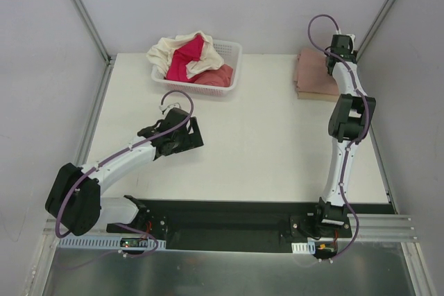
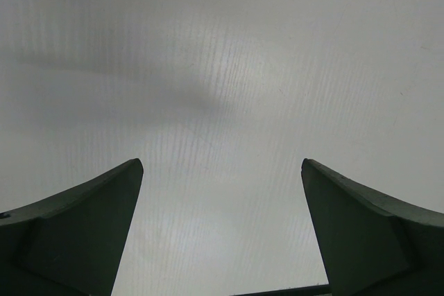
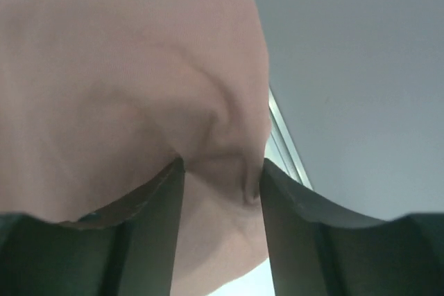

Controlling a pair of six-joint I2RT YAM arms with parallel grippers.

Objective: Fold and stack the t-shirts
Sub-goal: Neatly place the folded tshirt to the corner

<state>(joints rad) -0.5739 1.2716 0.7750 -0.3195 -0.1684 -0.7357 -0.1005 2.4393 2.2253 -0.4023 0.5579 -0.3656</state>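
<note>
Nearest you, your left gripper (image 1: 194,135) hangs with jaws spread wide over the white table (image 1: 263,143). The white plastic lattice basket (image 1: 234,60) of crumpled cream (image 1: 166,53), magenta (image 1: 187,57) and coral t-shirts (image 1: 215,75) lies just beyond it, so this arm is nearer the next shirt. At the far right, your right gripper (image 3: 222,168) rests on the folded dusty-pink t-shirt (image 1: 312,71) lying on the tan one (image 1: 316,93); a ridge of pink cloth sits between its fingers, but you cannot tell whether they pinch it.
</note>
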